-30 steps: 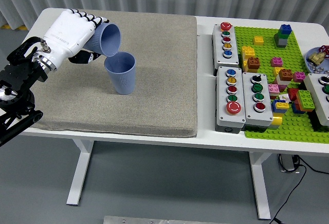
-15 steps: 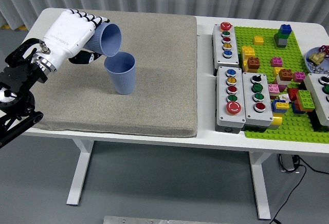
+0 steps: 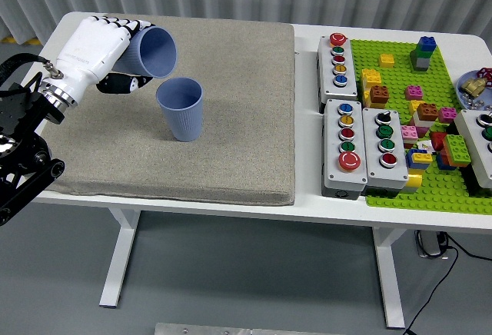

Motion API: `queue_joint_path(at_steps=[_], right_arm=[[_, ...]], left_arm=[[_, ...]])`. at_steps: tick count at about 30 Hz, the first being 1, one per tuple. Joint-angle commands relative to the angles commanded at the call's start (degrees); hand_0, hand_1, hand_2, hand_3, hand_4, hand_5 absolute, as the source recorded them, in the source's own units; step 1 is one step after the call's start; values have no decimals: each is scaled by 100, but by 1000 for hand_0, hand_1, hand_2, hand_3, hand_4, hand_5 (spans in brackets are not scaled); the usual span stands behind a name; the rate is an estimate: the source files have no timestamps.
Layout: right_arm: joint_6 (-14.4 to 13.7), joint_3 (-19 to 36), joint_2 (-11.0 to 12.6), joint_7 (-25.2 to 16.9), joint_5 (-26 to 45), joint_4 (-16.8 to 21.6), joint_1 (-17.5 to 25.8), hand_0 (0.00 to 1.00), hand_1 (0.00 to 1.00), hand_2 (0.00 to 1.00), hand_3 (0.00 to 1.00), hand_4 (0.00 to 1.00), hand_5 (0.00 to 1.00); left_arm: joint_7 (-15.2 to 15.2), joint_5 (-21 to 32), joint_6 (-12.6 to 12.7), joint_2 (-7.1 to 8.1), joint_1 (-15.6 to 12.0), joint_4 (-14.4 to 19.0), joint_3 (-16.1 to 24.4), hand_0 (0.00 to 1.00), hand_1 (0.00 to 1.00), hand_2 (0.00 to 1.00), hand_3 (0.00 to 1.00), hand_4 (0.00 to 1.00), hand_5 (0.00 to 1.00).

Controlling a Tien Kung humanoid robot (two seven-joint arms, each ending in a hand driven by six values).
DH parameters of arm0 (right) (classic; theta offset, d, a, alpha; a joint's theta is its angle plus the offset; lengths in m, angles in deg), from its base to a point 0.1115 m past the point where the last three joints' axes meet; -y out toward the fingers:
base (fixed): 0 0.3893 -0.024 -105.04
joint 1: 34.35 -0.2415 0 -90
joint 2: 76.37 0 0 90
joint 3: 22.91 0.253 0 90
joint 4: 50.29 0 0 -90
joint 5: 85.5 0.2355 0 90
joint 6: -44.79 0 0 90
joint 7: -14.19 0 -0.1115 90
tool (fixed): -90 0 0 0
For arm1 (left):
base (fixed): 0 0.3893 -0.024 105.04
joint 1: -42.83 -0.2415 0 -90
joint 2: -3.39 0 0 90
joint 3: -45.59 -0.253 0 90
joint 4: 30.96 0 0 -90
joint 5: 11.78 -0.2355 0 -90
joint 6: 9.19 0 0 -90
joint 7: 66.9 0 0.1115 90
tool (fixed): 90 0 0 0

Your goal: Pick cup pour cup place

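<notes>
White counter [image 3: 307, 197], grey mat [image 3: 231, 120] over its left half. Left hand [image 3: 96, 49] wrapped round a tilted blue cup [image 3: 150, 51] near far-left corner, above and apart from upright cup [image 3: 181, 109]. Could spill onto mat if mouth drifts off target.

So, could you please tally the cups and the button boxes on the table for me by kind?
Blue cups: 2, one tilted in the left robot hand at, one upright on the mat at.
Grey button boxes fully in view: 3, at.
Total: 5.
</notes>
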Motion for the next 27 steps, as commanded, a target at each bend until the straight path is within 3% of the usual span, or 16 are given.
queue_joint_path(at_steps=[9,11,12,17,19,27], right_arm=[[2,-2,2,-10,-5,0,-22,746,711,763,619,200,167],[1,-1,2,-11,-3,0,-29,746,711,763,618,200,168],[0,6,-1,-7,-10,0,-36,746,711,763,618,200,168],[0,11,-3,-2,-18,0,-43,746,711,764,619,201,168],[-3,8,-6,-2,-19,0,-48,746,711,764,619,201,168],[-4,22,-20,6,-46,0,-41,746,711,764,619,202,169]], left_arm=[[-597,2123,-643,-375,-155,-488,726,498,515,578,700,510,2],[-623,2570,-684,-444,-183,-568,826,500,514,574,691,511,2],[-638,3054,-711,-512,-205,-643,892,500,514,574,691,511,2],[-746,4022,-765,-639,-247,-772,976,501,513,569,678,510,2],[-905,4333,-643,-748,-277,-919,966,501,513,569,678,510,2],[-1689,4562,-396,-1160,-514,-1401,1081,505,513,567,674,517,2]])
